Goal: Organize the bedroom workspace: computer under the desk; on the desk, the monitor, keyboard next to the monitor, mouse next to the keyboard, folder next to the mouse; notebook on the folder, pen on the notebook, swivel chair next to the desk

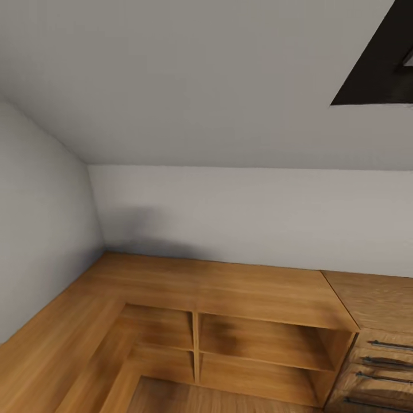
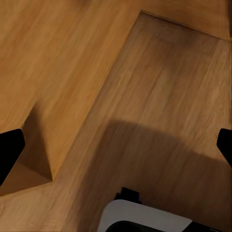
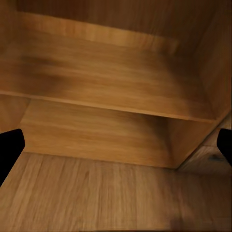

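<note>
The desk, computer, monitor, keyboard, mouse, folder, notebook, pen and swivel chair are out of view. My left gripper (image 2: 116,151) is open, its black fingertips (image 2: 9,151) far apart at the picture's edges, with wooden floor (image 2: 159,111) between them. My right gripper (image 3: 116,150) is open too and holds nothing. It faces the bare shelves (image 3: 106,82) of a light wooden cabinet.
An L-shaped light wooden low cabinet (image 1: 229,287) with open shelves (image 1: 258,338) fills the room's corner under a sloped white ceiling. Drawers with dark handles (image 1: 381,361) stand at the right. A dark skylight (image 1: 384,57) is at top right. A white part of my base (image 2: 145,217) is over the floor.
</note>
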